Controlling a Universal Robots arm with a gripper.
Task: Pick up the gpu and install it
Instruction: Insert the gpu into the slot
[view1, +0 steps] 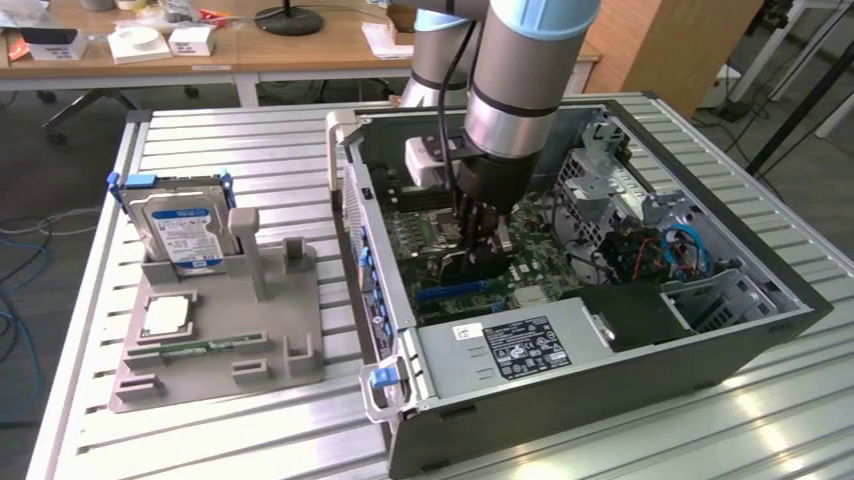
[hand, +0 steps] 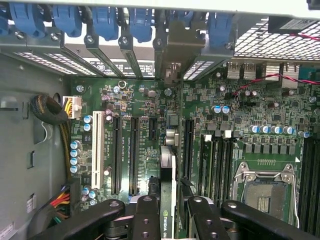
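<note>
The hand (hand: 168, 212) grips the gpu (hand: 168, 170) edge-on, its long axis running up the frame's centre, over the motherboard (hand: 250, 115).

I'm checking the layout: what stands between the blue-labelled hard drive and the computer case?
In the exterior view, the grey holder's two upright posts stand between the hard drive and the computer case.
</note>
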